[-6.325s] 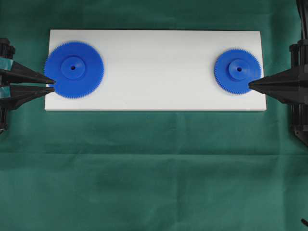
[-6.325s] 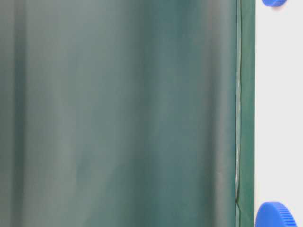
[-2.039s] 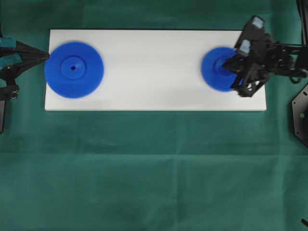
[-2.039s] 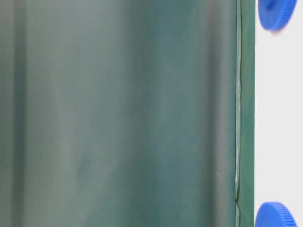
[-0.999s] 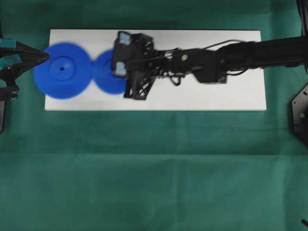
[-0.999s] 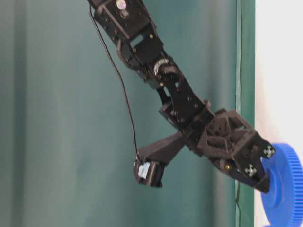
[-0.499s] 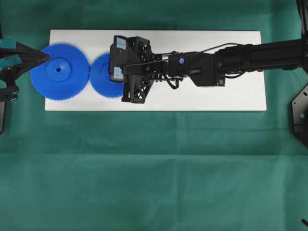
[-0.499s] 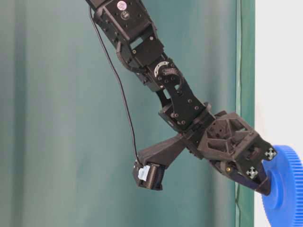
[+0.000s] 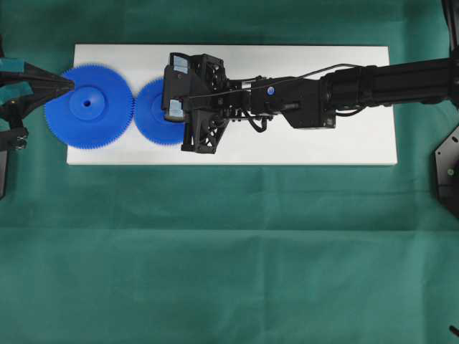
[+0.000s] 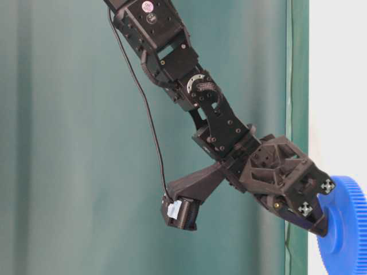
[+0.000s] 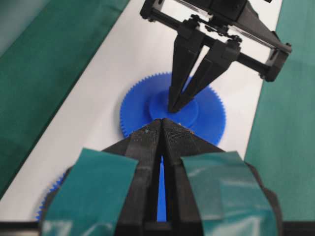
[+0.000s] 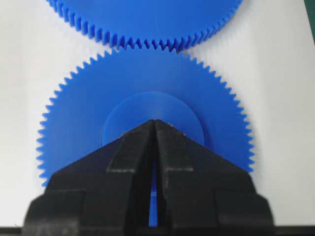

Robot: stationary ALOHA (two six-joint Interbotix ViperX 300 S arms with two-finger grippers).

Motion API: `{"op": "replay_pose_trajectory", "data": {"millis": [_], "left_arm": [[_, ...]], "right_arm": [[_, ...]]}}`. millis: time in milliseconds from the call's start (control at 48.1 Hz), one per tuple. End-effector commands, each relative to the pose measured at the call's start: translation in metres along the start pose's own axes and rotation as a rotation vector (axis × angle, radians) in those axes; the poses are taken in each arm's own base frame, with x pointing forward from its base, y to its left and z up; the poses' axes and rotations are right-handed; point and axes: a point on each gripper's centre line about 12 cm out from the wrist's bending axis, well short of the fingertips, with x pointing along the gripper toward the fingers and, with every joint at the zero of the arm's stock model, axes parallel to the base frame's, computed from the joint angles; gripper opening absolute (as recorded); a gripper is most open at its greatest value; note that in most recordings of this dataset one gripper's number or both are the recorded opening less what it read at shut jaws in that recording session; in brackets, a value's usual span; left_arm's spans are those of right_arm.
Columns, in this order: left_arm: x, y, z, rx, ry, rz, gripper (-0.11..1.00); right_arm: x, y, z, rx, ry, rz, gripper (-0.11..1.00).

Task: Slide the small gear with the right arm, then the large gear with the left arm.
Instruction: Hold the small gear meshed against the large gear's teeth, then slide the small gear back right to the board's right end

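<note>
Two gears mesh: the small gear (image 12: pixel 147 118) sits under the right jaws (image 12: pixel 154 123), closed tips pressing its hub to push; the large gear (image 9: pixel 89 106) lies below the left jaws (image 11: pixel 161 123), closed, gripping nothing.

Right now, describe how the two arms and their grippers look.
Both are black. The right arm carries a thin black cable and a lattice-framed gripper with pointed fingers. The left gripper has the same pointed fingers, with teal tape behind them.
</note>
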Motion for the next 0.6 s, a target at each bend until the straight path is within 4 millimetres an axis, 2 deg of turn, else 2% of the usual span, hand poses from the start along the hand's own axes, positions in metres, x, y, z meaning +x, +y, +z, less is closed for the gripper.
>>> {"op": "replay_pose_trajectory", "data": {"millis": [0, 229, 395, 583], "left_arm": [[0.0, -0.001, 0.008, -0.003, -0.021, -0.002, 0.0], [0.0, -0.001, 0.008, -0.003, -0.021, -0.002, 0.0], [0.0, -0.001, 0.008, -0.002, -0.02, -0.004, 0.0], [0.0, -0.001, 0.008, -0.002, -0.02, -0.004, 0.0]], "right_arm": [[-0.003, 0.006, 0.0, -0.009, 0.007, 0.007, 0.5], [-0.004, 0.004, -0.003, -0.006, 0.025, 0.0, 0.5], [-0.015, 0.001, -0.006, -0.003, 0.033, -0.005, 0.5], [-0.033, -0.013, -0.032, 0.047, 0.079, -0.024, 0.5]]}}
